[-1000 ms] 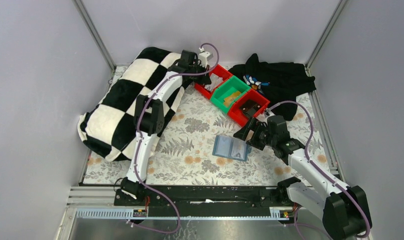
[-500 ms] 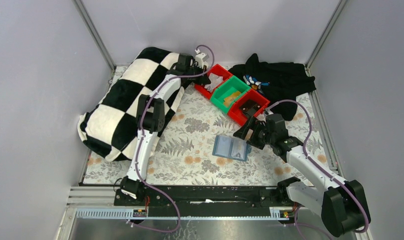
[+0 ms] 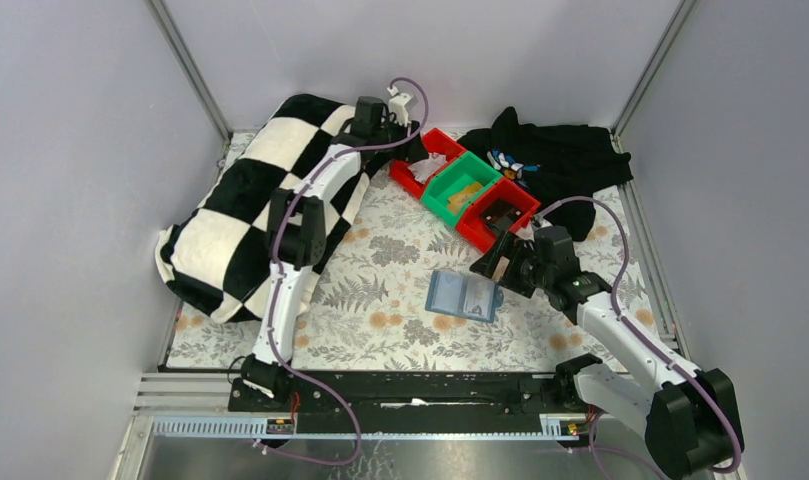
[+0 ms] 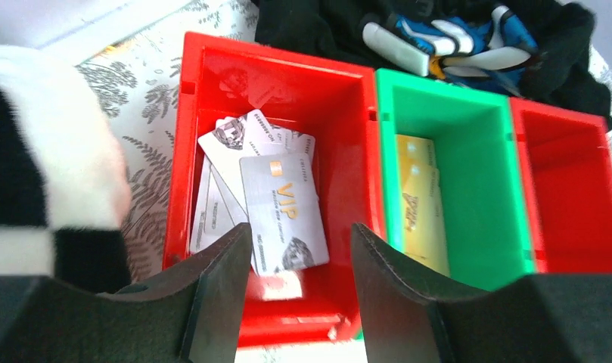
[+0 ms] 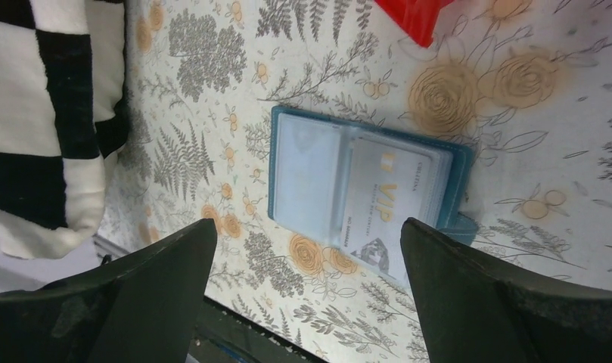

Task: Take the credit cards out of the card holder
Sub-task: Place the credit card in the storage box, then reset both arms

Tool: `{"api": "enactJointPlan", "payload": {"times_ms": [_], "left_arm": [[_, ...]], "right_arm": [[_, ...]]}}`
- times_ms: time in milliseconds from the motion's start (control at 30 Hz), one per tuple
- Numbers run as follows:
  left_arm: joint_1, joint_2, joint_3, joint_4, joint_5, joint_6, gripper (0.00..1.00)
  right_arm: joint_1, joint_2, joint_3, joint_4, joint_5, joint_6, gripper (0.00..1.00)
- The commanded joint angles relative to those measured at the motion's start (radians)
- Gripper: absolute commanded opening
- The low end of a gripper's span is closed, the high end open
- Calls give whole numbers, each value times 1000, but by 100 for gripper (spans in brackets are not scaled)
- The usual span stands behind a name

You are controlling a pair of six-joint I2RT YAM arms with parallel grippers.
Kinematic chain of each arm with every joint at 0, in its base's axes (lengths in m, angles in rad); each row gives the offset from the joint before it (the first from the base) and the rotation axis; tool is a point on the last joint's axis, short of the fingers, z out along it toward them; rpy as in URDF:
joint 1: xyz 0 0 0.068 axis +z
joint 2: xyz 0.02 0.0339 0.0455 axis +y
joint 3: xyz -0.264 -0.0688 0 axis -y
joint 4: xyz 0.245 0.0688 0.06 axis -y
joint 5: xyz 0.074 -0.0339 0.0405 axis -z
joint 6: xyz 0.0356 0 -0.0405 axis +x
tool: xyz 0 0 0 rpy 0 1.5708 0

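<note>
The teal card holder (image 3: pixel 464 296) lies open on the floral cloth. In the right wrist view its pale lining (image 5: pixel 306 170) faces up, and a silver VIP credit card (image 5: pixel 378 215) sticks partway out of the right pocket. My right gripper (image 5: pixel 309 227) hovers open over the holder's far edge, at the holder's right side (image 3: pixel 492 264) in the top view. My left gripper (image 4: pixel 301 234) stands open and empty over the left red bin (image 4: pixel 212 83), where several silver credit cards (image 4: pixel 276 204) lie loose.
A green bin (image 4: pixel 469 113) holding a gold card (image 4: pixel 420 197) and another red bin (image 4: pixel 567 189) stand beside the first. Black clothing (image 3: pixel 560 160) is heaped at the back right. A black-and-white checkered cushion (image 3: pixel 250 200) fills the left side.
The left wrist has drawn back a little toward the far wall above the red bin. The right arm has barely shifted, and the holder has stayed in place.
</note>
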Motion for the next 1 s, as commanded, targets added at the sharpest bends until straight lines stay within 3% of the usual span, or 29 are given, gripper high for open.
{"api": "enactJointPlan", "payload": {"times_ms": [0, 167, 267, 400, 500, 667, 767, 967], "left_arm": [[-21, -336, -121, 49, -137, -8, 56], [-88, -657, -441, -13, -491, -43, 58], [-120, -810, -592, -85, -645, -147, 63], [-122, -967, -745, -257, -720, -300, 64], [-128, -1113, -905, -342, -794, -386, 64], [-142, -1465, -1244, -297, -829, -451, 64], [-143, -1687, -1401, -273, -828, -440, 72], [-143, -1896, -1503, -280, -852, -448, 81]], "right_arm": [[0, -26, 107, -93, 95, -96, 100], [0, -31, 245, -226, 243, -226, 100], [0, -20, 382, -336, 326, -297, 100], [1, -17, 501, -418, 448, -314, 100], [1, -37, 501, -415, 493, -296, 100], [0, -109, 421, -341, 534, -288, 100], [1, -137, 384, -311, 561, -261, 100], [0, -166, 312, -243, 532, -218, 100]]}}
